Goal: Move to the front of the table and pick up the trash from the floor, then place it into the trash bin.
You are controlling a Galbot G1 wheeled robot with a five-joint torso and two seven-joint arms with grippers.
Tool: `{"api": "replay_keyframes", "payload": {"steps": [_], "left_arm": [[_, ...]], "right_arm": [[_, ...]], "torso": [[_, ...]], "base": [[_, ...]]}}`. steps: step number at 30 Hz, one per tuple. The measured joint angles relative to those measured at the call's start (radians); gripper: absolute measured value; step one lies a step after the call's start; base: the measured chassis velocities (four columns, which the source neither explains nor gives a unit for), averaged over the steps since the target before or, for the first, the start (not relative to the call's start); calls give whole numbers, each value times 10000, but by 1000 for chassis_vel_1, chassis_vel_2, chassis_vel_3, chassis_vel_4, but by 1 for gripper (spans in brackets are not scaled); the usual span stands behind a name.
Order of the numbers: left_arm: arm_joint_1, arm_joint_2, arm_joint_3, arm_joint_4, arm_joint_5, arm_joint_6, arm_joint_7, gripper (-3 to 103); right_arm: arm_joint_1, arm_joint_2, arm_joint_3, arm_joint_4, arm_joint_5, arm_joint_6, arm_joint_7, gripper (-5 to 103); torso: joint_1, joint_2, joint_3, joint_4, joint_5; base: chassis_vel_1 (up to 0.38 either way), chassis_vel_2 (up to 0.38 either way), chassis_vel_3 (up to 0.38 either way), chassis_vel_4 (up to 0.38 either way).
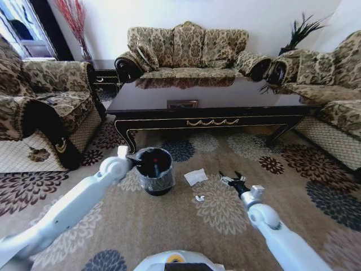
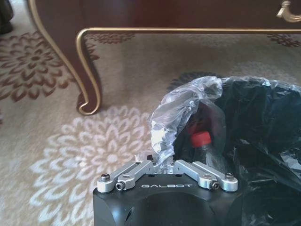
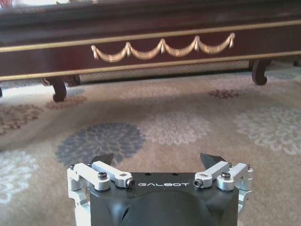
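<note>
1. Nearest you, both arms reach forward over the flowered carpet (image 1: 225, 214), the left one on the left and the right one on the right.
2. Your right end effector (image 1: 232, 179) hovers low over the carpet with its fingers spread wide and nothing between them; in the right wrist view its two dark fingertips (image 3: 211, 159) stand well apart.
3. Just left of it lies the trash: a crumpled white paper sheet (image 1: 195, 176) and, nearer you, a tiny white scrap (image 1: 199, 198), both on the carpet between the two end effectors.
4. Left of the paper stands the trash bin (image 1: 154, 169), black and lined with a clear plastic bag (image 2: 178, 113). A plastic bottle with a red cap (image 2: 201, 138) lies inside.
5. Your left end effector (image 1: 137, 159) is at the bin's left rim, against the bunched bag; its fingers are pressed together.
6. Beyond the bin stands the worktop (image 1: 208, 93), its gold scroll ornament (image 3: 162, 48) facing you.
7. Farthest off, patterned sofas (image 1: 186, 48) ring the worktop.
</note>
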Motion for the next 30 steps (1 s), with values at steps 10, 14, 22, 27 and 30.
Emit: {"api": "replay_keyframes", "payload": {"steps": [10,14,22,27,30], "left_arm": [[1278,583,-930,-193,441,-250,337,3],[1440,555,-961,-279,436,-294,292,3],[1342,880,-784,-517,133,-296,146,3],[1147,1085,-647,-496,23,-296,127,3],[1129,1113,-576,-558,-107,-293,44,3]], "right_arm": [[2073,639,-1971,-2418,-430,262,-141,100],[2815,1155,-2676,-3499,-700,442,-313,100],[4452,2800,-3601,-6655,-1486,1115,-849,100],[5235,3444,-3641,-8257,-1804,1604,-1144,100],[5774,3760,-3565,-9463,-2103,1976,-1502,100]], "torso": [[0,0,0,7,6],[0,0,0,1,5],[0,0,1,3,4],[1,0,1,10,3],[1,0,1,5,6]], "base": [[0,0,0,0],[0,0,0,0],[0,0,0,0],[0,0,0,0],[0,0,0,0]]}}
